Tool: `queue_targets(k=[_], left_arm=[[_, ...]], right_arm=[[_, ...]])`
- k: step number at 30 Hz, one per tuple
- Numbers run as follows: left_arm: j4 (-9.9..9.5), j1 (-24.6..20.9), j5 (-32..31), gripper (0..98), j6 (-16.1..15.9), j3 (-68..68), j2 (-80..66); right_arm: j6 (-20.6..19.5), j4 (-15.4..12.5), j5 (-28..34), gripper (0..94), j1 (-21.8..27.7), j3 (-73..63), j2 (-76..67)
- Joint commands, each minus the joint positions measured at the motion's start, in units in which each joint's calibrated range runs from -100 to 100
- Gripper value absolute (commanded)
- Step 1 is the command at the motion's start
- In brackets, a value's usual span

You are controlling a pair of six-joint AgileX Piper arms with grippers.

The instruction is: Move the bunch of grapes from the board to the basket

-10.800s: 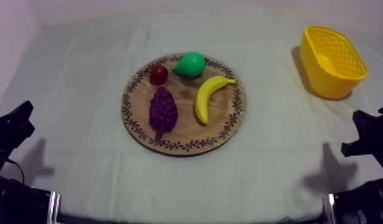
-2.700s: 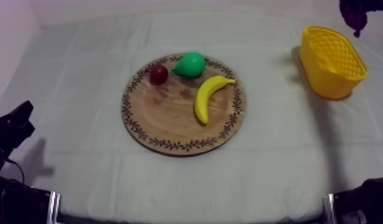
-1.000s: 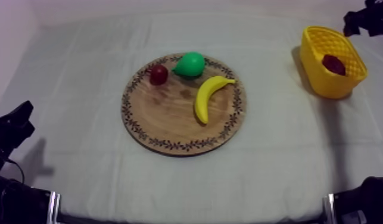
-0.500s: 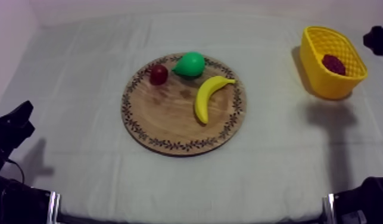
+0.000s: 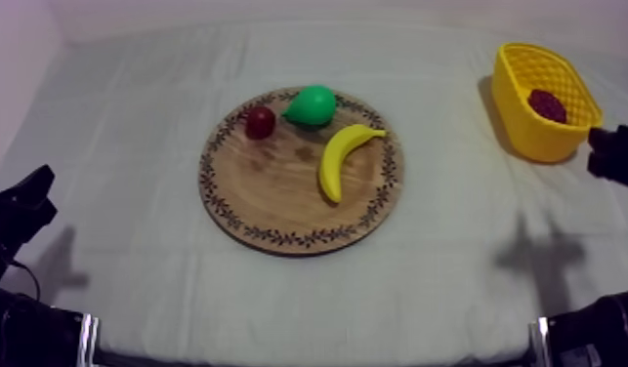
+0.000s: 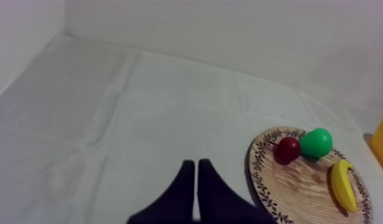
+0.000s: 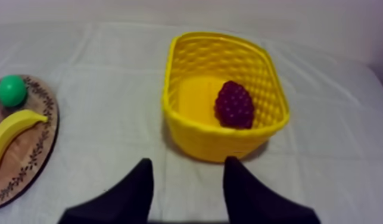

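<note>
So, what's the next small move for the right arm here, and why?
Probably just draw the right gripper back to rest at its own side of the table. The bunch of grapes lies inside the yellow basket, and the gripper is open with nothing between its fingers, just in front of the basket, so the task looks done.

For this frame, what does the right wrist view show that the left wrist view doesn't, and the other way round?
Right wrist view, not the left: the bunch of grapes lying inside the yellow basket, and the right gripper with its jaws apart, nothing between them. Left wrist view, not the right: the small red fruit next to the pear, and the left gripper with its jaws together as a narrow wedge. Both: the wooden board with the pear and the banana on it, and the grey-white cloth; the left wrist view catches just an edge of the basket.
</note>
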Motion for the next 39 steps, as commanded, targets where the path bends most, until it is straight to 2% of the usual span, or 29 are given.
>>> queue_targets(k=[1, 9, 17, 24, 32, 39], left_arm=[[-0.04, 0.0, -0.05, 0.1, 0.0, -0.02, 0.0], [-0.04, 0.0, -0.05, 0.1, 0.0, -0.02, 0.0], [-0.04, 0.0, -0.05, 0.1, -0.01, -0.02, 0.0], [-0.04, 0.0, -0.05, 0.1, -0.01, -0.02, 0.0], [-0.04, 0.0, -0.05, 0.1, 0.0, -0.02, 0.0], [-0.04, 0.0, -0.05, 0.1, 0.0, -0.02, 0.0]], right_arm=[[-0.6, 0.15, -0.18, 29.9, -0.7, 5.6, -6.91], [0.08, -1.61, 2.78, 12.7, -1.27, 13.17, -19.92], [2.8, -3.45, 3.2, 2.3, -0.77, 18.49, -24.29], [2.54, -4.24, 0.75, 0.4, -0.65, 19.76, -24.53], [0.3, -4.35, 0.22, 0.3, -0.64, 19.93, -24.55], [6.05, -4.35, 0.19, 0.4, -0.64, 19.98, -24.55]])
